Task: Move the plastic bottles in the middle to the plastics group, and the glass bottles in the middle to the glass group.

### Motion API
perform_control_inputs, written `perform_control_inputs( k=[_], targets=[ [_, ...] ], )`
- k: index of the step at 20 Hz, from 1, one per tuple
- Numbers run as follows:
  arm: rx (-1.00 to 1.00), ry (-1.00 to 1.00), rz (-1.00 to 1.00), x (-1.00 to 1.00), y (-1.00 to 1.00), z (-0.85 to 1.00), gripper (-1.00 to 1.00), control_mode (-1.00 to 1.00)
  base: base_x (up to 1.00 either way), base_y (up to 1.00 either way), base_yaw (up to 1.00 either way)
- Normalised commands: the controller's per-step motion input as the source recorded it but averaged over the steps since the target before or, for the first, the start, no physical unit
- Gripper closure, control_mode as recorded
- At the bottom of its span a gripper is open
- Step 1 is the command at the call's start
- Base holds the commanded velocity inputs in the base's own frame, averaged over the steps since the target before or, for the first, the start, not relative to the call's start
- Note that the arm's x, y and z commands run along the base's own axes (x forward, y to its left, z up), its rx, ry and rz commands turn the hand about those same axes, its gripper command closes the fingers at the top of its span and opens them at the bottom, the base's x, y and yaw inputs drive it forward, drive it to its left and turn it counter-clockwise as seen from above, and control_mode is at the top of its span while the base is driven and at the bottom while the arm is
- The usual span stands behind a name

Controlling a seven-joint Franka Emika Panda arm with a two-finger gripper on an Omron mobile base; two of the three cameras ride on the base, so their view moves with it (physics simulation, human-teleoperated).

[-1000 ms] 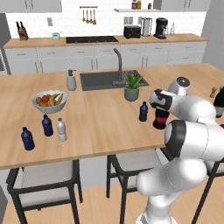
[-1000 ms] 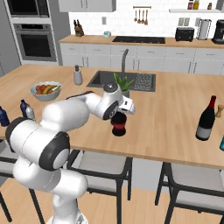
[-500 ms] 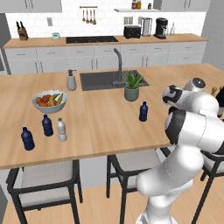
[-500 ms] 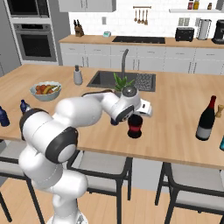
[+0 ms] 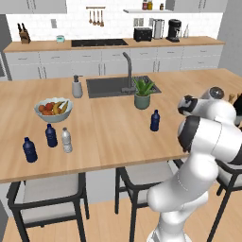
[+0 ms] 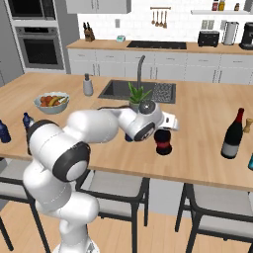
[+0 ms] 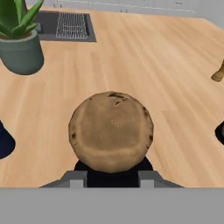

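Note:
A squat dark glass bottle [image 6: 163, 142] with a red band is held at its neck by my gripper [image 6: 166, 124], which is shut on it low over the island counter. In the hand view its brown stopper [image 7: 111, 131] sits right before the gripper [image 7: 111, 174]. The tall black glass bottle [image 6: 232, 134] stands further right. A dark blue plastic bottle [image 5: 154, 120] stands mid-counter beside the plant. On the left stand two blue bottles [image 5: 30, 150] [image 5: 51, 135] and a clear white-capped bottle [image 5: 66, 140].
A potted plant [image 5: 142, 93] stands by the sink [image 5: 116, 86], with a grey soap dispenser [image 5: 77, 87] and a fruit bowl [image 5: 53, 109] to the left. A small brown pepper grinder [image 6: 248, 125] is behind the tall bottle. Stools stand under the counter's near edge.
My arm has swung to the right along the counter with the red-banded bottle in its grip, closer to the tall black bottle. The other bottles have stayed put.

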Motion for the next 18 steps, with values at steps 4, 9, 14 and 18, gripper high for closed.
perform_control_inputs(
  k=[4, 9, 14, 18],
  targets=[
    [-0.01, -0.07, -0.06, 0.0, -0.56, 0.15, 1.0, -1.0, 0.0, 0.0, 0.0],
    [0.01, -0.04, -0.02, 0.02, -0.72, 0.27, 1.0, -1.0, 0.0, 0.0, 0.0],
    [0.02, 0.0, -0.01, 0.0, -0.7, 0.04, 1.0, -1.0, 0.0, 0.0, 0.0],
    [0.05, -0.03, -0.02, -0.02, -0.73, -0.08, 1.0, -1.0, 0.0, 0.0, 0.0]
  ],
)
